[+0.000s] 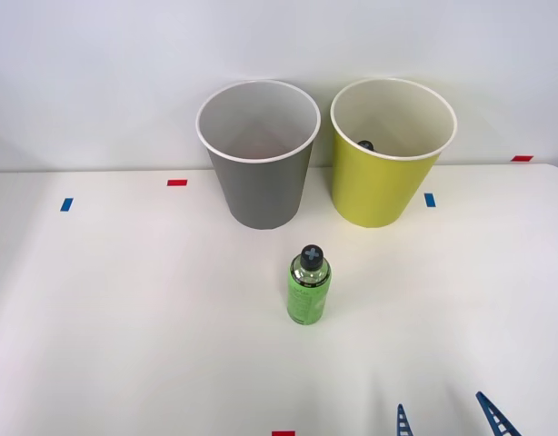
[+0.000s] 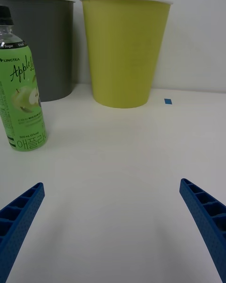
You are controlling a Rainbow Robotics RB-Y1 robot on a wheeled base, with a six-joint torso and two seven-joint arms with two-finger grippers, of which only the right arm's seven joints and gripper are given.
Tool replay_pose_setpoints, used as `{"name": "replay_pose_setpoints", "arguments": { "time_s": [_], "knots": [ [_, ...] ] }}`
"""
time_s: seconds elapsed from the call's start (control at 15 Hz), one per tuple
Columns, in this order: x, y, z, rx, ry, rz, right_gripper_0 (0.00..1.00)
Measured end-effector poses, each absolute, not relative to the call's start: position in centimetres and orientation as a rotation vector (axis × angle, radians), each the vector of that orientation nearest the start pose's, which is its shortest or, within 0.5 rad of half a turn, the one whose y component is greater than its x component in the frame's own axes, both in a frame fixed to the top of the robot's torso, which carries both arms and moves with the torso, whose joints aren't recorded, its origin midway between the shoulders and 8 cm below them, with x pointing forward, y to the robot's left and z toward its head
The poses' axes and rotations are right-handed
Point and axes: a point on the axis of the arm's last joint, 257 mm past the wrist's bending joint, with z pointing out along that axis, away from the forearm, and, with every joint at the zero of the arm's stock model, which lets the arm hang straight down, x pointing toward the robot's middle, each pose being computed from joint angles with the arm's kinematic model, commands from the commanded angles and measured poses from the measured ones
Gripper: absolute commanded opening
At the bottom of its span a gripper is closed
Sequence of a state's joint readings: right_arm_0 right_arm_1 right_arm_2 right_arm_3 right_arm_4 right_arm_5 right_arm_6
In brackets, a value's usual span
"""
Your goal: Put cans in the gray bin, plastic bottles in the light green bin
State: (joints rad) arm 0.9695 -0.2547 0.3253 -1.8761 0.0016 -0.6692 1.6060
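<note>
Fingers (image 2: 21, 212) blue, spread wide, holding nothing; gripper (image 1: 447, 420) low near table edge, well short of bottle (image 1: 308, 289). Bottle upright on table (image 1: 124, 309), in front of gray bin (image 1: 258, 159), green bin (image 1: 391, 154) just beside gray. Step, by judgement: approach to bottle. Next: shift toward bottle, close around body, lift above green bin rim. Dark item already inside green bin. Path clear; tape marks flat.
</note>
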Motion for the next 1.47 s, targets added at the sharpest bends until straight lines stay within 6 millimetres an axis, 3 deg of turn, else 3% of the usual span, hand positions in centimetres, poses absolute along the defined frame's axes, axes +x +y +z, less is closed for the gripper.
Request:
{"name": "replay_pose_setpoints", "arguments": {
  "time_s": [1.47],
  "knots": [
    [22.76, -20.53, -28.36, -0.135, 1.565, 0.035, 1.0]
  ]
}}
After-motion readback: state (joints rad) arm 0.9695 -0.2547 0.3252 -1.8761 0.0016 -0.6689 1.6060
